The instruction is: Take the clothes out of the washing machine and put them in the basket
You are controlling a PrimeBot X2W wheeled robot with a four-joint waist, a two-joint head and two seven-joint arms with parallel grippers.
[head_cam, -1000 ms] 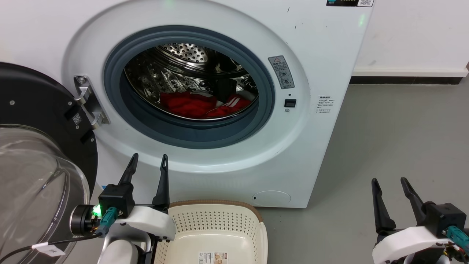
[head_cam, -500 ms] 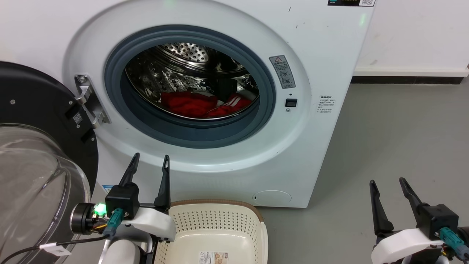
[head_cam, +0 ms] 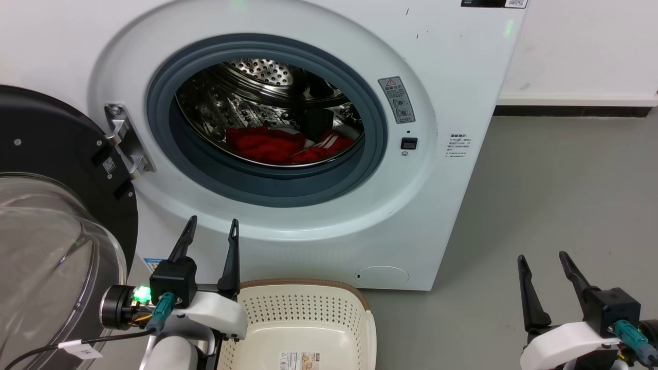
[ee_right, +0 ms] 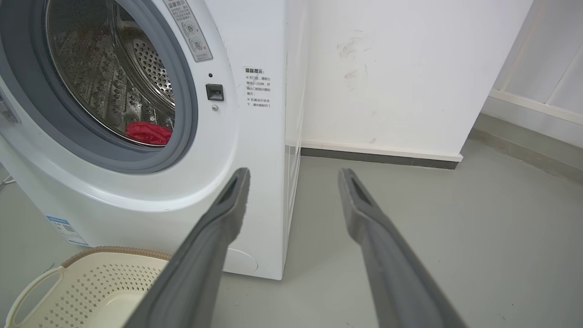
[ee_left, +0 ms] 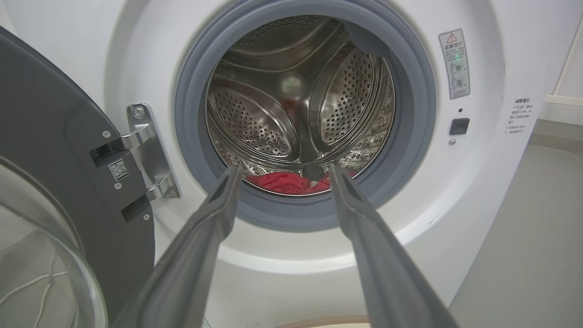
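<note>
- Little had changed over the last second. The left end effector [head_cam: 214, 220] had crept a touch to the right and the head view itself had shifted slightly, but there was no real approach yet.
- Its two fingers [head_cam: 230, 252] stood apart and empty, low in front of the washing machine [head_cam: 318, 246] and below the porthole [head_cam: 159, 123]. In the left wrist view they framed the lower edge of the opening.
- The right end effector [head_cam: 541, 255] was also spread and empty, over the floor [head_cam: 540, 180] to the right of the machine and well apart from the porthole.
- The clothes [head_cam: 267, 146] lay where they had been, untouched: a red heap at the bottom of the drum [head_cam: 257, 72].
- The door [head_cam: 46, 133] hung fully open at the left, so nothing blocked the opening.
- The basket [head_cam: 303, 282] sat on the floor just in front of the machine, beside the left end effector, with nothing in the part that showed.
- Judged from this, the task was at its very start — the reach into the drum had not begun, and the left arm looked the better placed for it.
</note>
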